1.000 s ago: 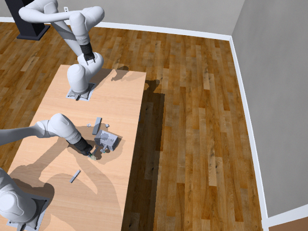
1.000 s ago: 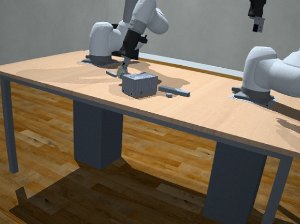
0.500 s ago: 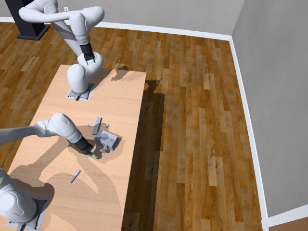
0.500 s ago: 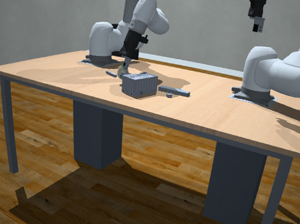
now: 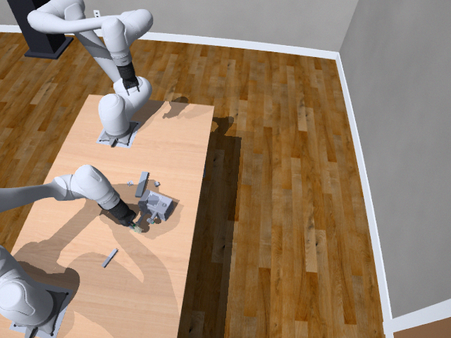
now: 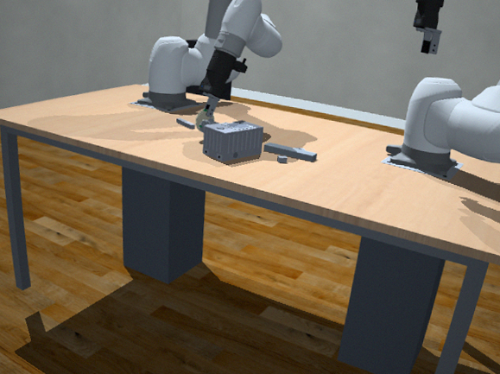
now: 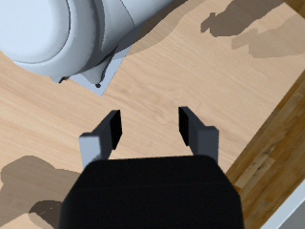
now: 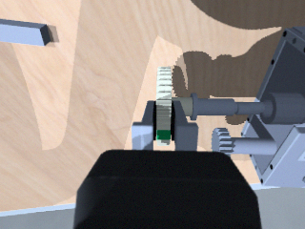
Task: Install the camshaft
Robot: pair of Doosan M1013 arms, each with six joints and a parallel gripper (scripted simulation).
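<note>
The engine case (image 5: 165, 208) (image 6: 233, 145) (image 8: 295, 62) stands upright. My right gripper (image 8: 163, 113) (image 5: 134, 225) is shut on the camshaft's big pale gear (image 8: 164, 86) (image 5: 137, 228) (image 6: 200, 121), which shows a green mark (image 8: 164, 135). The camshaft's shaft (image 8: 214, 106) points at the bearing (image 8: 286, 107); its tip is at the bearing's mouth, and whether it is inside is hard to tell. The small crank gear (image 8: 221, 139) (image 5: 149, 220) sits beside the shaft, apart from the big gear. My left gripper (image 7: 150, 120) (image 5: 133, 90) is open and empty, far from the case.
A long grey bar (image 5: 141, 184) (image 6: 288, 151) and two small parts (image 5: 130, 183) (image 5: 156, 184) lie beside the case. A shorter bar (image 5: 109, 258) (image 6: 185, 123) (image 8: 24, 33) lies on the big gear's other side. The table edge (image 5: 198, 203) runs near the case.
</note>
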